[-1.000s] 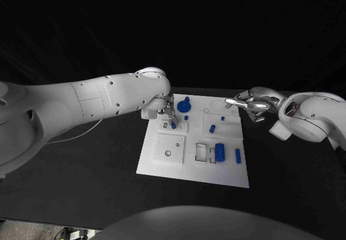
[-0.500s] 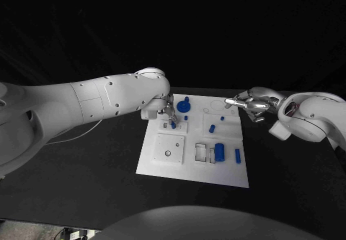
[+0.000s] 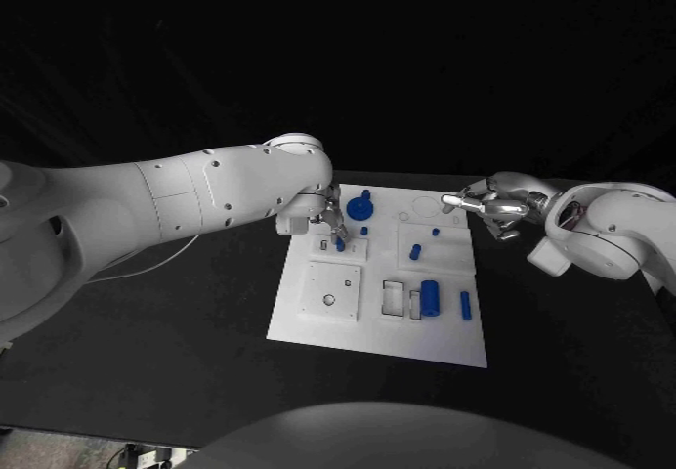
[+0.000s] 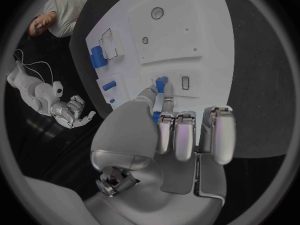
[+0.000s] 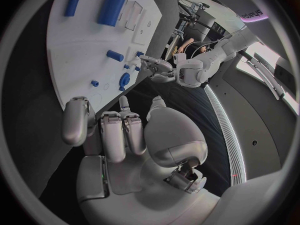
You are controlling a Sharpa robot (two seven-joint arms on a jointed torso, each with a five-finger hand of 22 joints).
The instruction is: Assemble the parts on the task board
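The white task board [image 3: 378, 288] lies flat in the middle of the black bench [image 3: 169, 332], its long side running away from the robot. At the near end a raised square plate [image 3: 330, 289] with a small round hole sits on the left, and just right of it are two open rectangular slots, a fat blue cylinder [image 3: 430, 296] and a thin blue bar [image 3: 464, 304], all lying lengthwise. Further up, a short blue peg [image 3: 416, 251] rests in a shallow tray, with a tiny blue stud [image 3: 434, 232] beyond it. Near the far edge stands a blue gear [image 3: 360, 206], and a small blue pin [image 3: 363, 231] lies just below it. At the upper left of the board the left robot hand [image 3: 325, 220] is down on a small oblong block, and a small blue part [image 4: 160, 84] sits pinched between its thumb and one fingertip, touching the board right beside a little rectangular slot; its other fingers [image 4: 187, 135] are curled in side by side. The right robot hand [image 3: 486, 209] hovers off the board's far right corner, above the bench, holding nothing, with its fingers [image 5: 109, 130] bent loosely and apart.
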